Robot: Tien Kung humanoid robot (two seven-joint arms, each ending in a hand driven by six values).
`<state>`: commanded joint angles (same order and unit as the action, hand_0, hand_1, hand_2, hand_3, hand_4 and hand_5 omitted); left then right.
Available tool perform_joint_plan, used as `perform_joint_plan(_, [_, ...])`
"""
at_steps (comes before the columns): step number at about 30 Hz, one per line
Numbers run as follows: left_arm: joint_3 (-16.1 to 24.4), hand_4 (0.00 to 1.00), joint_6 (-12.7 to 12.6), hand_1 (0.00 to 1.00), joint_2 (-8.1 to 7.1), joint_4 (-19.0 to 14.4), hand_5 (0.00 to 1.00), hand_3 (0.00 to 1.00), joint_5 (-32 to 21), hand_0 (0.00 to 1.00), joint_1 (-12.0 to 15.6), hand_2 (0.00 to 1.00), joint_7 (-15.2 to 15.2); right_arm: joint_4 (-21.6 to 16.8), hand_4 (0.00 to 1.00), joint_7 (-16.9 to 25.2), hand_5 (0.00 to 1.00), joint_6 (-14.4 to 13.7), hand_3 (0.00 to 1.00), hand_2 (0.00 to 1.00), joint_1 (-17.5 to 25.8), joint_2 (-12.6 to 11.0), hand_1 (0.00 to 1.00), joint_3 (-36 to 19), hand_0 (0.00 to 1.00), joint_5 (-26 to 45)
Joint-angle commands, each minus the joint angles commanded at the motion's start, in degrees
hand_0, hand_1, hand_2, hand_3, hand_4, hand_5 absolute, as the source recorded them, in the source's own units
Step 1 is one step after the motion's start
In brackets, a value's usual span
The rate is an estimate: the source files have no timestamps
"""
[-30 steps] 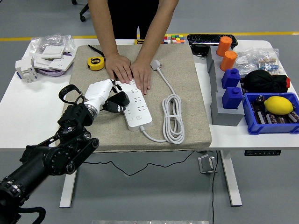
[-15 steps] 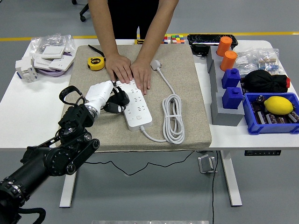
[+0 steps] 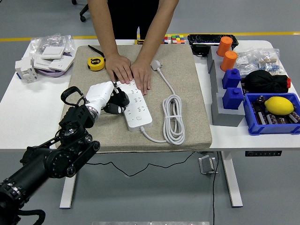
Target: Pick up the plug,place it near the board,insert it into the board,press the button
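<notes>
A white power strip (image 3: 137,106) lies on the beige mat (image 3: 183,79), its coiled white cable (image 3: 174,119) to the right. My left hand (image 3: 110,99) is shut on a black plug (image 3: 118,100), holding it at the strip's left edge, partly over the sockets. My arm's own black cable (image 3: 70,95) loops back over my wrist. A person at the far side presses both hands (image 3: 131,69) flat on the strip's far end. The strip's button (image 3: 140,117) sits near its front end. My right arm is out of sight.
A yellow tape measure (image 3: 96,63) lies at the mat's back left. White socket parts and bags (image 3: 44,54) sit far left. Orange cylinders (image 3: 227,52), blue blocks (image 3: 231,86), and a blue bin (image 3: 253,121) holding a lemon (image 3: 279,105) stand right.
My left hand has stayed nearly in place at the strip's left edge, its fingers closing. The person's hands have stayed put.
</notes>
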<state>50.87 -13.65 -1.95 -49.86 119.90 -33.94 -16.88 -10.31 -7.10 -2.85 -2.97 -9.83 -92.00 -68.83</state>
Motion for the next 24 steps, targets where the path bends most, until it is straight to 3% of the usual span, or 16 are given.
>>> perform_joint_plan(2, [0.08,0.525,0.22,0.228,-0.01,0.01,0.002,0.373,-0.03,0.374,-0.04,0.268,0.07,0.0,0.998,0.03,0.998,-0.02,0.899,0.861,-0.03,0.0,0.924,0.05,0.994,0.11])
perform_joint_plan(24, [-0.35,0.517,-0.13,0.217,-0.89,-1.07,0.002,0.359,-0.35,0.375,0.86,0.253,0.93,0.0,0.998,-0.03,0.998,-0.13,0.899,0.86,0.5,-0.19,0.924,0.13,0.994,-0.16])
